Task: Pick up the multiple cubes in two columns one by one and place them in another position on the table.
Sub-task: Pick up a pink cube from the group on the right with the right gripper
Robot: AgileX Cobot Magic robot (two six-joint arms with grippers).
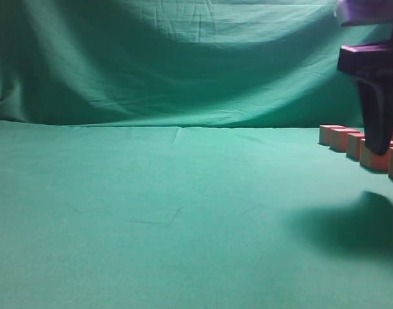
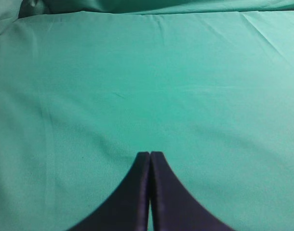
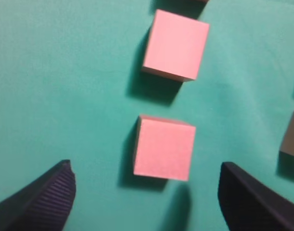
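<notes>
I count six matte pink cubes [image 1: 375,158] in the exterior view, far right of the table [image 1: 171,219] | wrinkled green cloth, flat | my right gripper [image 3: 146,192]: ribbed black fingers spread wide, nothing held, one square-faced cube [image 3: 164,148] between them | my left gripper [image 2: 150,156]: fingertips pressed together, over bare cloth
</notes>
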